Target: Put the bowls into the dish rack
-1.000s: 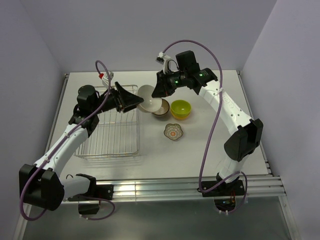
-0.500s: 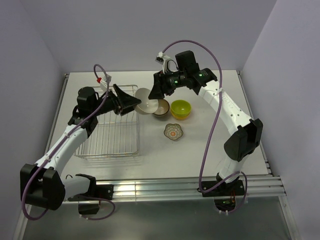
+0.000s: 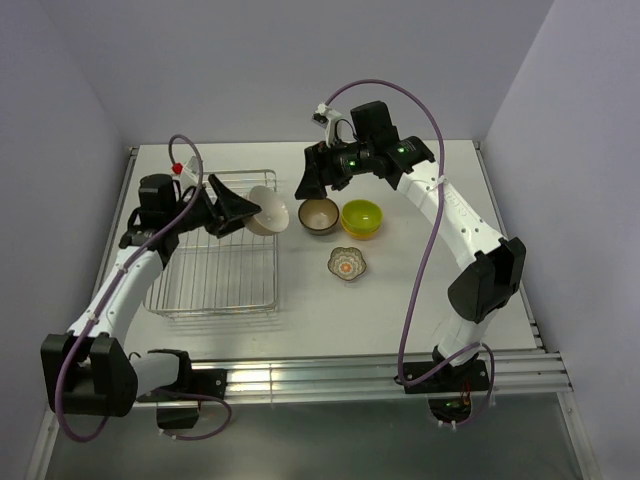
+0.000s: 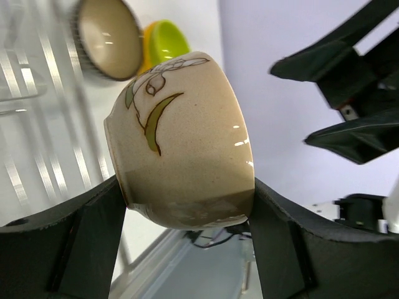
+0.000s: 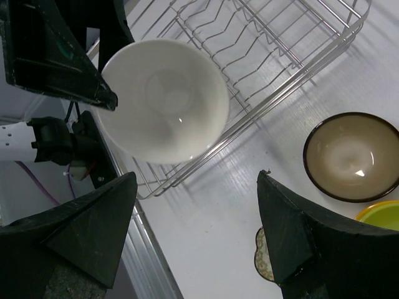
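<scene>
My left gripper [image 3: 250,210] is shut on the white bowl [image 3: 270,210], which is tipped on its side above the right edge of the dish rack [image 3: 200,275]. In the left wrist view the bowl [image 4: 187,143] is cream with a leaf drawing, clamped between both fingers [image 4: 81,243]. My right gripper [image 3: 308,183] hangs open and holds nothing, just right of that bowl; its wrist view looks into the white bowl [image 5: 163,99] over the rack [image 5: 280,43]. On the table stand a brown bowl [image 3: 318,215], a lime-green bowl [image 3: 361,218] and a small scalloped patterned bowl [image 3: 347,264].
The wire rack lies left of centre, near the table's left rail [image 3: 118,215]. The three loose bowls cluster right of the rack. A raised metal rail [image 3: 350,375] runs along the near edge, and walls close the back and both sides.
My right gripper has opened and let go of the white bowl. The left arm has carried the bowl leftward, away from the brown bowl and over the rack's edge.
</scene>
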Motion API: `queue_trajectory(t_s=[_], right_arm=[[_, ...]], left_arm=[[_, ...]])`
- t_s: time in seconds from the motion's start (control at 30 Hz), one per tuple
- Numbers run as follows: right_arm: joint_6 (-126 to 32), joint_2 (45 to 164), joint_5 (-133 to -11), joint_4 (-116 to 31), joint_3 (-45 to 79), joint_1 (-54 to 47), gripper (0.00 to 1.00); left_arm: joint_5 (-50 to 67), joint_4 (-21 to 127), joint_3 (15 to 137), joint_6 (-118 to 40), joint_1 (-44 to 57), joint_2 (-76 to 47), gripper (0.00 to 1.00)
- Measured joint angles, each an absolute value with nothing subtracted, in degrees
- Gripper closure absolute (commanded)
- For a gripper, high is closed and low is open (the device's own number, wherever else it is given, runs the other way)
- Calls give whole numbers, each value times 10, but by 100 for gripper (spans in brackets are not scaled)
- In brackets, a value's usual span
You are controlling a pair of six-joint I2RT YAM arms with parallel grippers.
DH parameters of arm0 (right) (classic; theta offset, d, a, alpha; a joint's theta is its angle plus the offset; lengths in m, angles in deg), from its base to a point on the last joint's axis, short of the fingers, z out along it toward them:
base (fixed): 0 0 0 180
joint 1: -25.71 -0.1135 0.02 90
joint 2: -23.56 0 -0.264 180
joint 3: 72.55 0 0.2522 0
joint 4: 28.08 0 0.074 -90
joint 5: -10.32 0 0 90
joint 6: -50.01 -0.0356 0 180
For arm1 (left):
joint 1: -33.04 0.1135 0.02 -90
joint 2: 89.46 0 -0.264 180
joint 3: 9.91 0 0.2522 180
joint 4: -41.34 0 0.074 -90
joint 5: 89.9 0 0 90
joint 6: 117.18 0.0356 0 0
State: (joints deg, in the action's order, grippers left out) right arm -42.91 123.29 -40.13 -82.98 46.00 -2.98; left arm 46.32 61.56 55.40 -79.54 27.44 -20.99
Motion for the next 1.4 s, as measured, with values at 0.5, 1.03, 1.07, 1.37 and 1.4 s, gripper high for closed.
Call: queue_trajectory(t_s=[0.5,1.03,1.07,1.37,1.4], right_arm=[[-429,1233,-418,-830,460,-30,13],[-419,1232,-433,-838,460,-28,12],[-419,1232,-434,-838,460,-27,12],[-421,1232,-432,-839,460,-20,12],[-421,1232,-429,-839,460,-16,12]], left_arm=[[441,925,648,-512,421,-215,100],[365,1032,813,-248,441,-155,100],[363,1032,826,-229,441,-147,100],[358,1057,888,-55,443,-68,100],[360,1065,902,-38,443,-57,100]])
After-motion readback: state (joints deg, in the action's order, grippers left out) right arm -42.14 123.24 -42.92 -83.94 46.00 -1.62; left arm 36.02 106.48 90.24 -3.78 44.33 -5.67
